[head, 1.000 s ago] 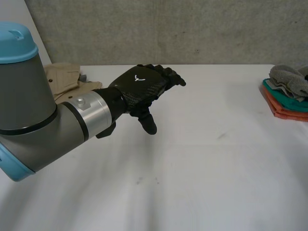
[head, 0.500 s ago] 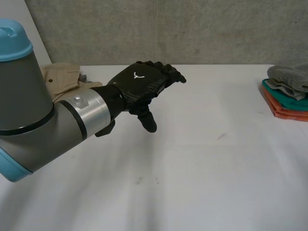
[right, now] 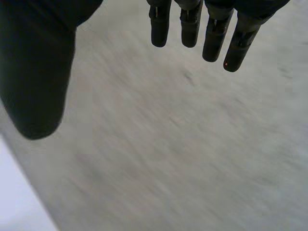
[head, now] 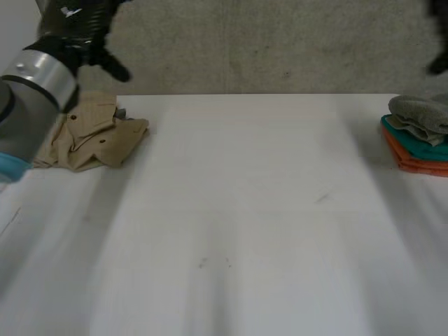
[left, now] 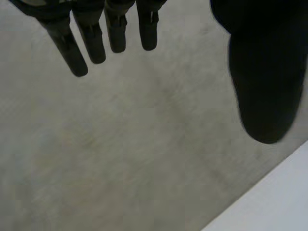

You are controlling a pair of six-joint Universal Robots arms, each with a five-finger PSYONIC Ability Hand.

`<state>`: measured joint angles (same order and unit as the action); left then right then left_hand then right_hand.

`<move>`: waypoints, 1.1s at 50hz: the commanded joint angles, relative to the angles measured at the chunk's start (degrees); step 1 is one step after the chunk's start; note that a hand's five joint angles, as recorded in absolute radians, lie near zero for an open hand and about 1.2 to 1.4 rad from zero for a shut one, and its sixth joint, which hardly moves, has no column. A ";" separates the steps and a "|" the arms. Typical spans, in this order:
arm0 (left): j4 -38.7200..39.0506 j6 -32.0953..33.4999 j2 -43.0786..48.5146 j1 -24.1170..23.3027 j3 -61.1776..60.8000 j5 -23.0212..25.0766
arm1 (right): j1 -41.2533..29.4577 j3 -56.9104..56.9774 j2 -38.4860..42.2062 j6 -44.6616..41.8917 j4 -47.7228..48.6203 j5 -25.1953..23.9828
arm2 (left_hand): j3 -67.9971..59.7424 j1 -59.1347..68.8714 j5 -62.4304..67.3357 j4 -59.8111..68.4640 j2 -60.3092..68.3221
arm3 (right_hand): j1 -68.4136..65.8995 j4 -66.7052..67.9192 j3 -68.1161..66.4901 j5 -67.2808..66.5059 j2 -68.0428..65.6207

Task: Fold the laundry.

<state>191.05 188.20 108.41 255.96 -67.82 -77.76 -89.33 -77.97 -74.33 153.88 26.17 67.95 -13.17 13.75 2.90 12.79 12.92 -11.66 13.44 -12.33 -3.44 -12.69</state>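
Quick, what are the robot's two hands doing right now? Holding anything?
Robot's left hand: open, fingers straight, holding nothing.
Robot's right hand: open too, fingers straight, holding nothing.

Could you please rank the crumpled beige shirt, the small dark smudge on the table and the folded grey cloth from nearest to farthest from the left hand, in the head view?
1. Crumpled beige shirt, just below the left hand, at the table's left.
2. Small dark smudge, right of the middle.
3. Folded grey cloth, at the right edge.
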 commanded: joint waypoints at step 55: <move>11.10 14.31 15.88 -1.50 -10.12 13.32 | -11.66 -26.80 0.76 -9.74 0.11 3.24 | -66.83 66.25 67.10 67.21 67.08 | 1.66 -3.44 2.33 3.44 2.69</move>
<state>204.16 212.43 137.47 263.21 -61.43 -73.94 -102.07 -105.09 -73.44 143.93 26.28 69.79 -68.08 65.17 55.32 68.56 68.47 -11.65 13.44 -12.33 -3.31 -12.68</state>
